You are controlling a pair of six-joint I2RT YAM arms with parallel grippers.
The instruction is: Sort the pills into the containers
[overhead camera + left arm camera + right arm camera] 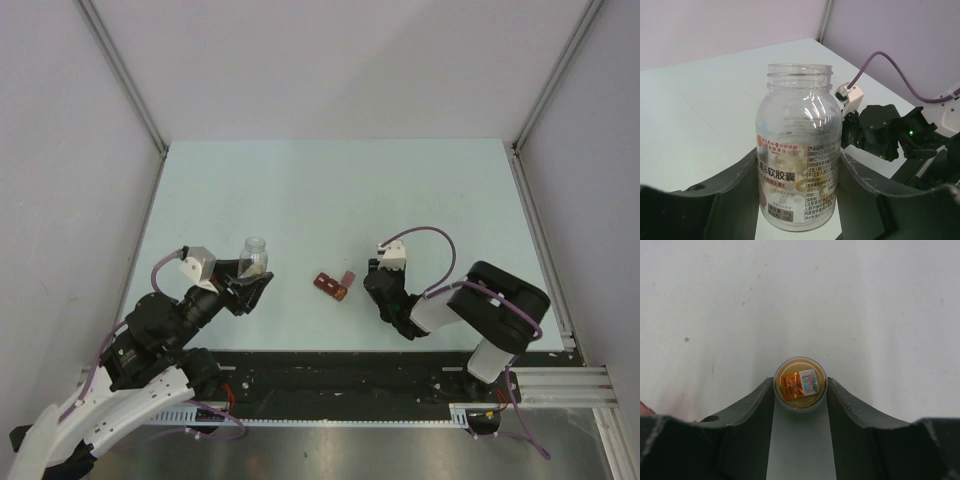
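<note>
Clear bottle (uncapped) between left fingers

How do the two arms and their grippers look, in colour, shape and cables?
The left arm and the right arm are mostly black with white shell sections. The left gripper and the right gripper each have two dark grey, curved fingers. A white block sits on each wrist, and a purple cable loops from it. Small green lights show on the right arm.
</note>
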